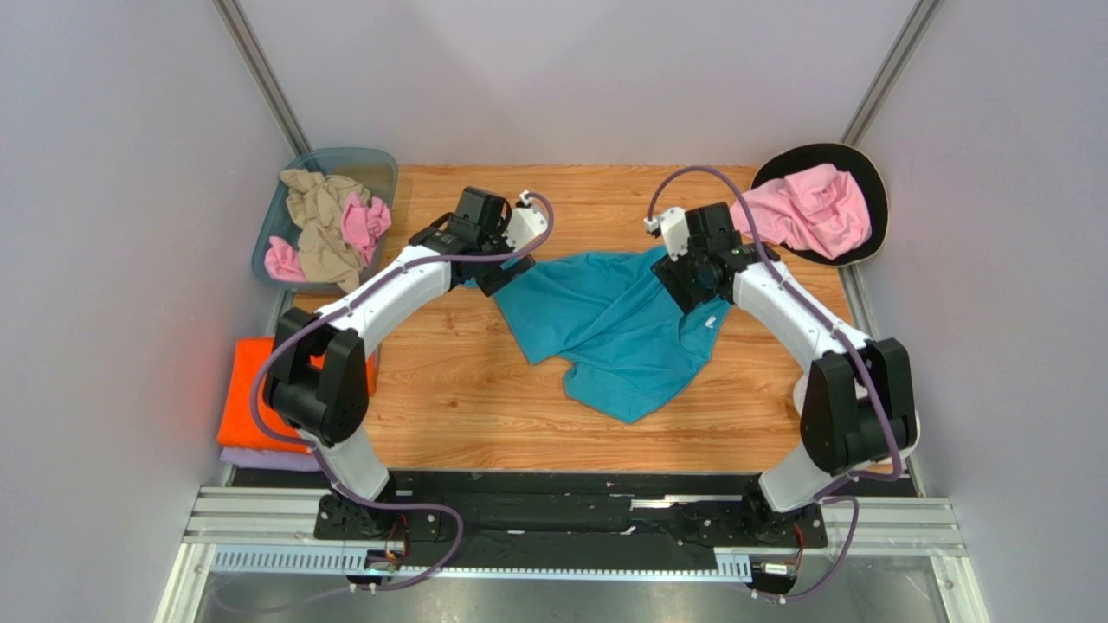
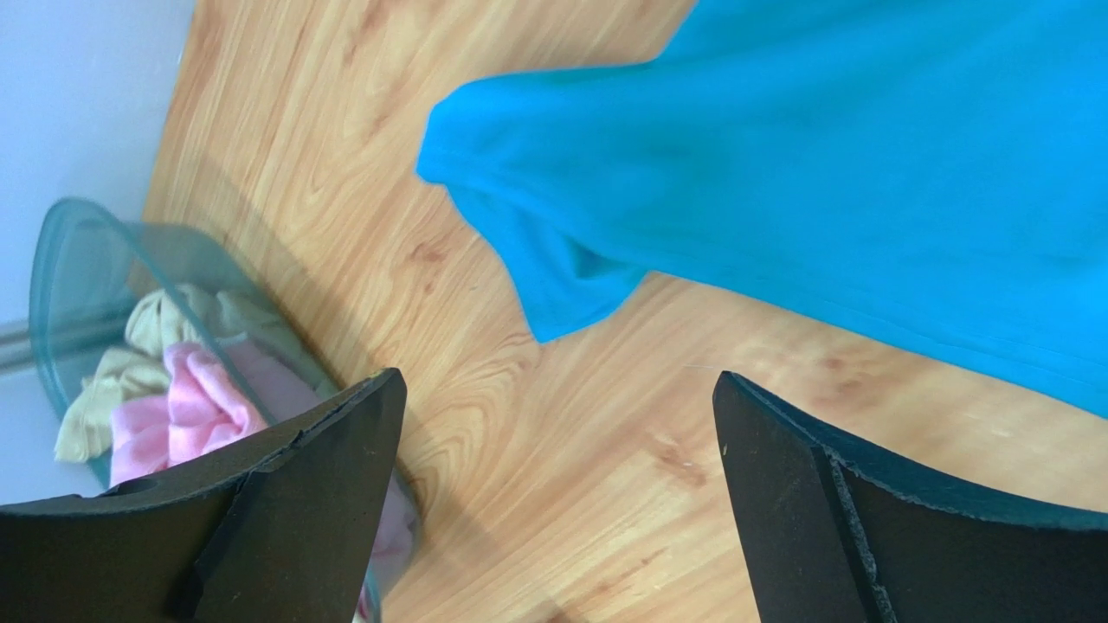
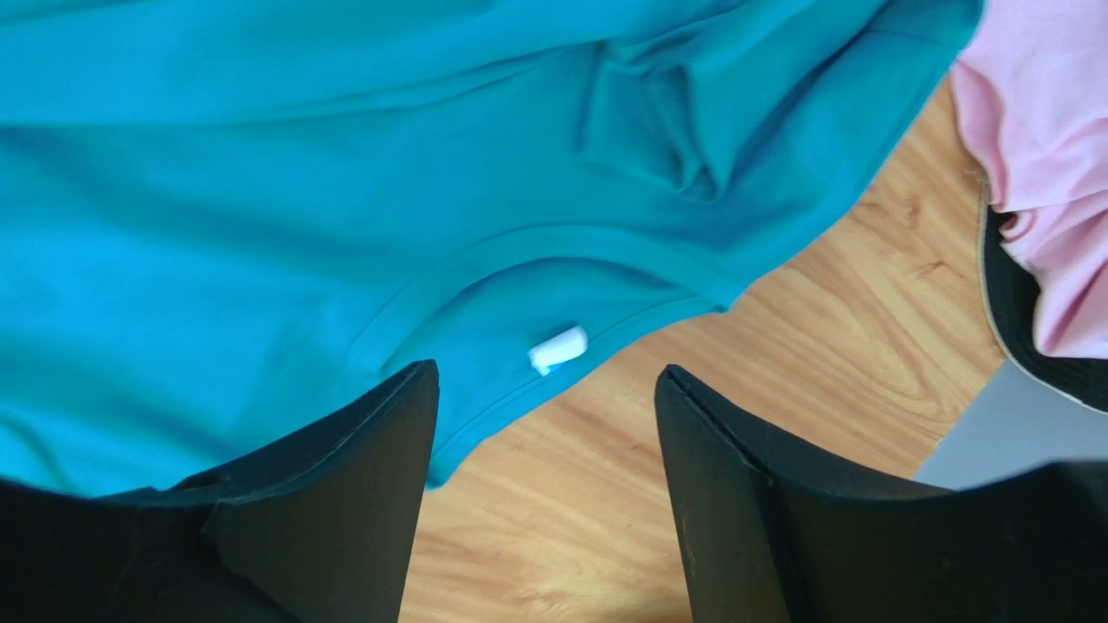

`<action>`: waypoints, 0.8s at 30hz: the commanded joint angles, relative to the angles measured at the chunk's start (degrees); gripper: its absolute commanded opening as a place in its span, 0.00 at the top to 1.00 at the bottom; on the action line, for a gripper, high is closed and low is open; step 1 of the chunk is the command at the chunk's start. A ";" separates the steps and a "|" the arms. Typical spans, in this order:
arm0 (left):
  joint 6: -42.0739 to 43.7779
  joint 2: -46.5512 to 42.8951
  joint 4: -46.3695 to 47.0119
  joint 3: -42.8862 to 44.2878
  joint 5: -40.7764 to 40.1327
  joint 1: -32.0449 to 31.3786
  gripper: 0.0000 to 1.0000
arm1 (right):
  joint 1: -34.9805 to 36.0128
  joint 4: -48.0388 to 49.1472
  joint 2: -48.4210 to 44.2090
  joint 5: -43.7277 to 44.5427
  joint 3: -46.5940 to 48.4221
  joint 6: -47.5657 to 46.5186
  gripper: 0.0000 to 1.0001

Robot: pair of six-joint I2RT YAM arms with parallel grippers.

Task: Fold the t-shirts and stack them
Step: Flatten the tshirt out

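Note:
A teal t-shirt lies crumpled and partly spread in the middle of the wooden table. My left gripper is open at the shirt's left end, with only bare wood between its fingers. My right gripper is open over the collar, where a white label shows, and holds nothing. A folded orange t-shirt rests on a folded lavender one at the table's left edge.
A clear bluish bin at the back left holds crumpled beige and pink shirts. Another pink shirt lies on a dark round dish at the back right. Grey walls enclose the table.

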 commanded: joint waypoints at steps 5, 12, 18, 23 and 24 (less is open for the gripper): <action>-1.25 -3.99 -0.59 -5.75 9.12 -3.16 0.04 | -3.08 3.89 10.87 0.87 13.75 0.21 0.36; -1.34 -2.50 -0.06 -6.10 9.30 -3.42 0.07 | -4.49 3.89 18.25 0.52 19.66 -0.84 0.39; -1.07 -1.88 1.08 -7.85 8.68 -3.78 0.09 | -5.98 5.38 21.77 0.61 19.84 -1.64 0.48; -0.99 -0.83 1.43 -8.21 8.33 -4.04 0.09 | -6.95 5.82 23.27 1.04 19.93 -2.52 0.51; -0.99 -0.56 1.52 -8.30 8.16 -4.04 0.10 | -6.95 5.91 23.44 1.05 20.01 -2.69 0.51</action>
